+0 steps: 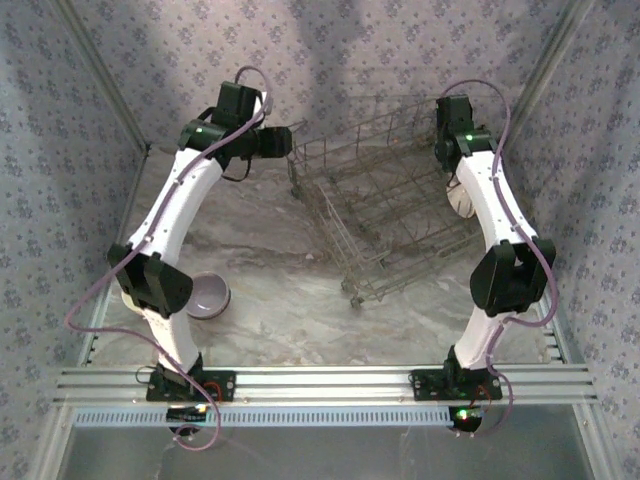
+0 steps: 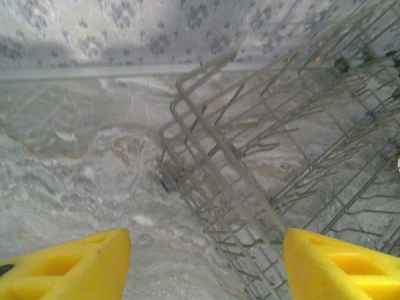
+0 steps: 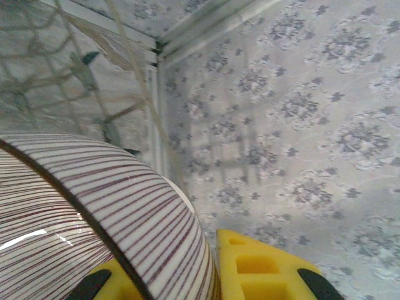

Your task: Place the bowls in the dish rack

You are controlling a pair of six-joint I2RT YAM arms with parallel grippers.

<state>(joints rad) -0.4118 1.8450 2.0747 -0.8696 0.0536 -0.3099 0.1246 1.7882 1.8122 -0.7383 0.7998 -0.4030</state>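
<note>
Bowls of this kind look rigid, glazed, light and chippable, so the rim is the place to pinch. The right gripper (image 3: 187,275) is clamped across the rim of a striped cream bowl (image 3: 94,206), above the right side of the dish rack (image 1: 390,190). A lavender-grey bowl (image 1: 210,296) sits on the table (image 1: 300,310). The left gripper (image 2: 206,262) hangs wide and empty by the rack's left corner, whose wires could snag.
</note>
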